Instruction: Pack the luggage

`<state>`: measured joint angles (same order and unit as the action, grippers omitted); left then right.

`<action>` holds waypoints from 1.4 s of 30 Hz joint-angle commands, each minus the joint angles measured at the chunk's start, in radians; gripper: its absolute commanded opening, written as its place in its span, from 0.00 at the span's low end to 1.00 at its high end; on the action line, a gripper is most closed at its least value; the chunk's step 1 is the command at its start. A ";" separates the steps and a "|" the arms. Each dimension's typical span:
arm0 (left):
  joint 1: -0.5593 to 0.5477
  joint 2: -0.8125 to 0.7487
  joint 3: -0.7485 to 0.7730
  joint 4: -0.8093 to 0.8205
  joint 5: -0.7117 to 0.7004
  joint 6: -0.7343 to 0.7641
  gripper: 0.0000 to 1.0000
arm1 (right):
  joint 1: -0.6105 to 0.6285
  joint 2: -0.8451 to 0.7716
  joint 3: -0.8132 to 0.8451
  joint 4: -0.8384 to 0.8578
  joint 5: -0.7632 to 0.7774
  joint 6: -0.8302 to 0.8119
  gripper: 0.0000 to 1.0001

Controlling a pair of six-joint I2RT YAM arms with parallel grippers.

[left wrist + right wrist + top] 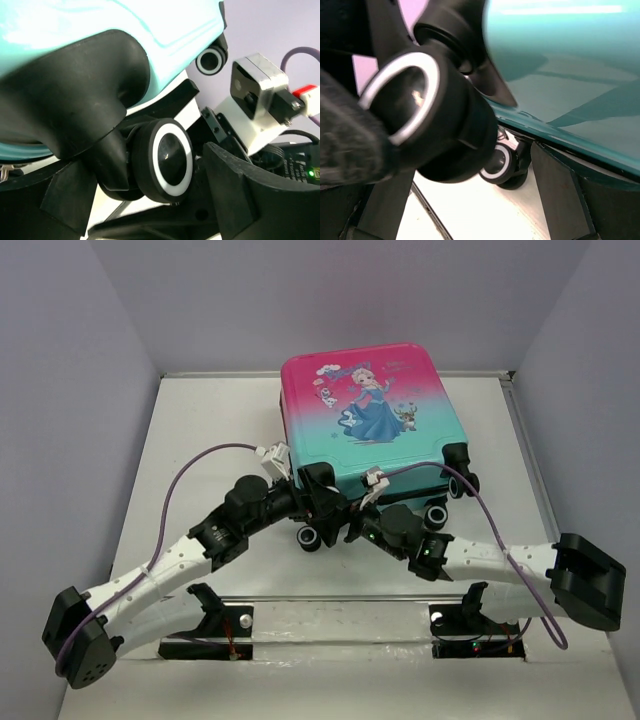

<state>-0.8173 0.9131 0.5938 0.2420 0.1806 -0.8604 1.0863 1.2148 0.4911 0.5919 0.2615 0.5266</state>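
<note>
The luggage (370,420) lies flat and closed at the back middle of the table, princess picture up, wheels toward me. My left gripper (322,497) is at its near left corner. In the left wrist view my left gripper (150,167) is open and straddles a black wheel with a white ring (167,160) under the teal shell (100,20). My right gripper (362,516) is at the near edge just right of it. In the right wrist view my right gripper (455,165) is open, with a wheel (415,120) close by its left finger and the teal shell (560,65) above.
The white table (200,440) has grey walls on three sides. More suitcase wheels stand at the near right (436,515) and right corner (465,485). The two arm bases sit at the table's near edge (330,625). The right arm's camera block (260,95) shows in the left wrist view.
</note>
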 commanded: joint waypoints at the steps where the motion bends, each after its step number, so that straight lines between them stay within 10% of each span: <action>1: 0.015 -0.059 0.008 0.258 0.077 0.031 0.91 | 0.001 -0.015 0.122 -0.038 0.018 -0.109 1.00; 17: 0.063 -0.099 -0.049 0.249 0.106 0.018 0.93 | 0.001 0.066 0.286 -0.009 0.117 -0.315 0.88; 19: 0.066 -0.105 -0.055 0.243 0.108 0.020 0.93 | 0.001 0.078 0.297 -0.004 0.139 -0.320 0.71; 21: 0.070 -0.109 -0.057 0.224 0.105 0.029 0.93 | 0.001 0.084 0.290 0.031 0.165 -0.315 0.21; 23: 0.078 -0.134 -0.043 0.121 0.042 0.082 0.93 | 0.001 0.084 0.282 0.042 0.202 -0.304 0.07; 30: 0.083 -0.318 -0.116 -0.280 -0.446 0.219 0.79 | 0.001 0.049 0.259 0.037 0.206 -0.307 0.07; 42: 0.027 -0.063 -0.304 0.175 -0.380 0.207 0.64 | 0.001 0.077 0.294 0.013 0.127 -0.298 0.07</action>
<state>-0.7677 0.8082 0.2611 0.1829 -0.1322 -0.6991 1.1080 1.3006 0.7097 0.4889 0.3428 0.2329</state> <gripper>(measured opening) 0.626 0.624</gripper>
